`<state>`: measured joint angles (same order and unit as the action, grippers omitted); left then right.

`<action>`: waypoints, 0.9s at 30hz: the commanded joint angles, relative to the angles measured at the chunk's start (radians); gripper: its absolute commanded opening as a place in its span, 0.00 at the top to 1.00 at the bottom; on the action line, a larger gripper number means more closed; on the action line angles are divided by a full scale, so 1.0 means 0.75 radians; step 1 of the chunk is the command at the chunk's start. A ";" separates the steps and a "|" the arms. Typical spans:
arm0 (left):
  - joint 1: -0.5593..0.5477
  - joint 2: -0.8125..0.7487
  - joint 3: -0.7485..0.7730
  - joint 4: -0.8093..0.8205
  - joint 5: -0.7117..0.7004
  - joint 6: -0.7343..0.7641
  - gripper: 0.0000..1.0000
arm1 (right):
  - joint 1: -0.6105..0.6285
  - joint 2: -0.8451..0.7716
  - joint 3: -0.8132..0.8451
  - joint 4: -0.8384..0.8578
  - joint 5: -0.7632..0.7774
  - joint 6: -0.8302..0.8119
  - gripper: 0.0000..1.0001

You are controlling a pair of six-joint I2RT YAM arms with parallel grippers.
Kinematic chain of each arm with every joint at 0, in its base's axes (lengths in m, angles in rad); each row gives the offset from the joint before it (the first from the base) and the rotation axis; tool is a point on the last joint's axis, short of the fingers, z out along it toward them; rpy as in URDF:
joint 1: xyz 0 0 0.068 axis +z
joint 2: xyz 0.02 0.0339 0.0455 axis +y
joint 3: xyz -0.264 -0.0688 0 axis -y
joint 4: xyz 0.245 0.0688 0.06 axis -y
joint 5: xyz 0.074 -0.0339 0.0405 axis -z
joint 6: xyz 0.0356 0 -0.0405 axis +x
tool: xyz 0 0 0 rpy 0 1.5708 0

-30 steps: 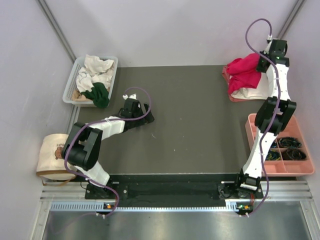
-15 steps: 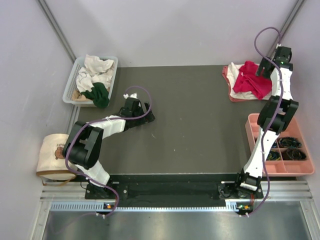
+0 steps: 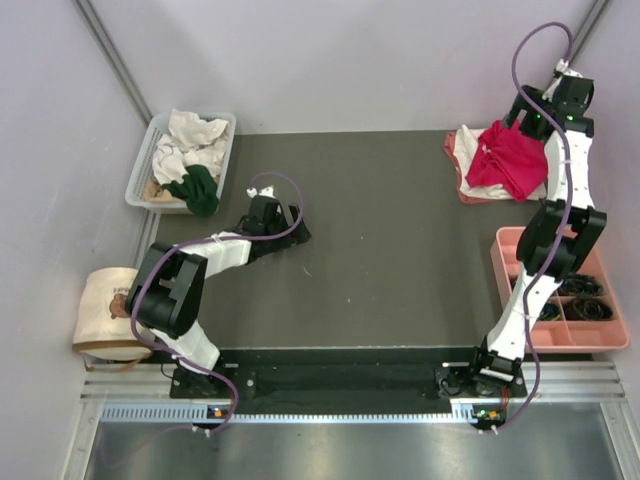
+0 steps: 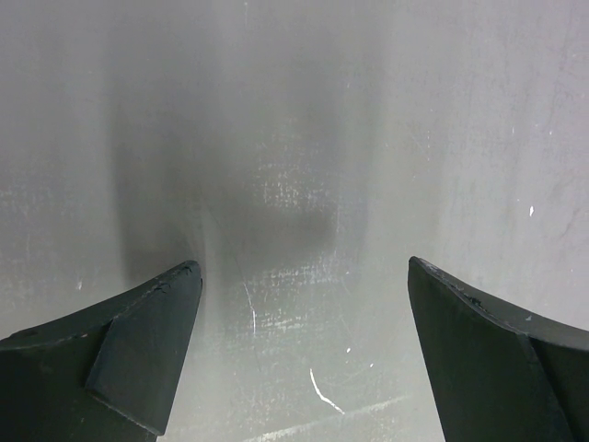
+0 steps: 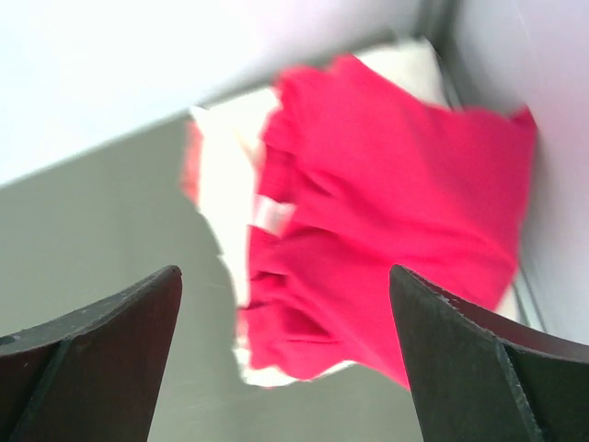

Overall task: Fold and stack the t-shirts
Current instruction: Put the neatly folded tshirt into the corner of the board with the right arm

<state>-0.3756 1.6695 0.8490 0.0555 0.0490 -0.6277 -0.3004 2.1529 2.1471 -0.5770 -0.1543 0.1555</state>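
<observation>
A crimson-red t-shirt (image 3: 510,158) lies loosely crumpled on a stack of t-shirts at the far right of the table, with a cream-white one (image 3: 466,150) and a salmon-pink edge (image 3: 456,170) showing under it. My right gripper (image 3: 528,116) hangs open above the back of that stack, holding nothing. In the right wrist view the red t-shirt (image 5: 396,221) and its white neck label (image 5: 270,215) lie below the open right gripper (image 5: 285,276). My left gripper (image 3: 293,235) rests low on the mat at the left. The left wrist view shows the left gripper (image 4: 304,267) open over bare mat.
A white basket (image 3: 145,165) at the back left holds crumpled white, tan and dark green (image 3: 198,190) t-shirts. A beige bear-print bag (image 3: 105,315) sits off the table's left edge. A pink compartment tray (image 3: 505,262) with dark items stands at the right.
My right gripper has opened and let go of the red t-shirt, which has dropped onto the stack. The right arm has lifted and swung toward the back right. The left arm stays still.
</observation>
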 commanded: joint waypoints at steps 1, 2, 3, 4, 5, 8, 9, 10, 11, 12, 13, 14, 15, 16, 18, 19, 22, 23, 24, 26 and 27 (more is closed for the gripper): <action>0.002 0.061 -0.089 -0.119 0.035 -0.016 0.01 | 0.049 -0.115 -0.101 0.109 -0.099 0.038 0.08; 0.000 0.057 -0.095 -0.115 0.035 -0.016 0.01 | 0.059 -0.111 -0.126 0.121 -0.109 0.036 0.08; 0.000 0.055 -0.099 -0.113 0.037 -0.016 0.01 | 0.071 -0.105 -0.146 0.133 -0.111 0.034 0.08; 0.000 0.052 -0.109 -0.113 0.035 -0.016 0.01 | 0.081 -0.083 -0.167 0.151 -0.113 0.032 0.08; 0.000 0.046 -0.115 -0.109 0.031 -0.016 0.01 | 0.088 -0.062 -0.169 0.158 -0.123 0.030 0.07; 0.000 0.030 -0.132 -0.109 0.018 -0.010 0.01 | 0.098 0.033 -0.112 0.154 -0.140 0.034 0.07; 0.000 0.030 -0.136 -0.111 0.014 -0.010 0.01 | 0.098 0.054 -0.092 0.152 -0.148 0.038 0.07; 0.000 0.030 -0.142 -0.109 0.014 -0.010 0.01 | 0.098 0.079 -0.055 0.146 -0.152 0.038 0.07; 0.000 0.032 -0.144 -0.105 0.016 -0.010 0.01 | 0.098 0.109 -0.042 0.148 -0.160 0.038 0.07; 0.000 0.036 -0.144 -0.101 0.016 -0.010 0.01 | 0.098 0.126 -0.034 0.150 -0.160 0.038 0.07; 0.000 0.046 -0.146 -0.097 0.018 -0.012 0.01 | 0.098 0.136 -0.020 0.152 -0.160 0.038 0.07; 0.000 0.052 -0.144 -0.094 0.023 -0.014 0.01 | 0.098 0.146 -0.014 0.154 -0.162 0.036 0.07; 0.000 0.061 -0.144 -0.086 0.029 -0.018 0.01 | 0.098 0.167 -0.008 0.154 -0.162 0.034 0.07; 0.000 0.075 -0.144 -0.084 0.029 -0.020 0.01 | 0.098 0.171 0.003 0.152 -0.160 0.032 0.07; 0.002 0.087 -0.140 -0.084 0.041 -0.024 0.01 | 0.098 0.179 0.003 0.160 -0.154 0.030 0.07; 0.000 0.099 -0.138 -0.084 0.043 -0.026 0.01 | 0.098 0.179 0.007 0.164 -0.152 0.024 0.07; 0.000 0.118 -0.130 -0.084 0.051 -0.026 0.01 | 0.098 0.177 0.015 0.156 -0.154 0.018 0.06; 0.000 0.122 -0.126 -0.084 0.053 -0.026 0.01 | 0.098 0.173 0.015 0.154 -0.158 0.018 0.06; 0.000 0.124 -0.122 -0.084 0.053 -0.024 0.01 | 0.098 0.169 0.009 0.146 -0.158 0.018 0.06; 0.000 0.130 -0.118 -0.084 0.055 -0.022 0.01 | 0.098 0.153 -0.008 0.143 -0.171 0.022 0.07; 0.002 0.134 -0.113 -0.084 0.059 -0.020 0.01 | 0.098 0.142 -0.030 0.141 -0.179 0.024 0.07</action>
<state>-0.3756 1.6848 0.8085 0.1822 0.0689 -0.6300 -0.2264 2.3062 2.1101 -0.4961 -0.2604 0.1764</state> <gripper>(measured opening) 0.989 0.935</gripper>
